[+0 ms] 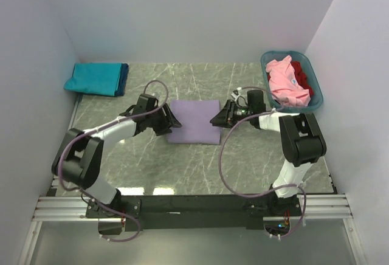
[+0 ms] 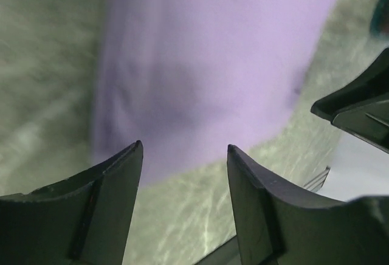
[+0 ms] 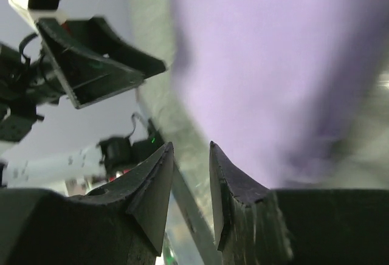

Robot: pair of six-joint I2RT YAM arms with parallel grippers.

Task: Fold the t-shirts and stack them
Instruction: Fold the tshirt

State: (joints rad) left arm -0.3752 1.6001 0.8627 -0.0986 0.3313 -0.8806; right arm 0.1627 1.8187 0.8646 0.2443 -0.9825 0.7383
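Lying folded flat at table [image 1: 146,168] centre, lavender t-shirt [image 1: 194,122], left gripper [image 1: 172,121] at its left edge, jaws spread and empty, right gripper [image 1: 217,119] at its right edge, jaws narrowly parted, empty

Table [image 1: 243,161]: lavender shirt [image 1: 194,121], teal stack [image 1: 96,78], basket [image 1: 318,89]

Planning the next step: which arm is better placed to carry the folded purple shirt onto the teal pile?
Probably left. The left gripper is beside the purple shirt on the side of the teal pile; the right gripper is nearer the basket.
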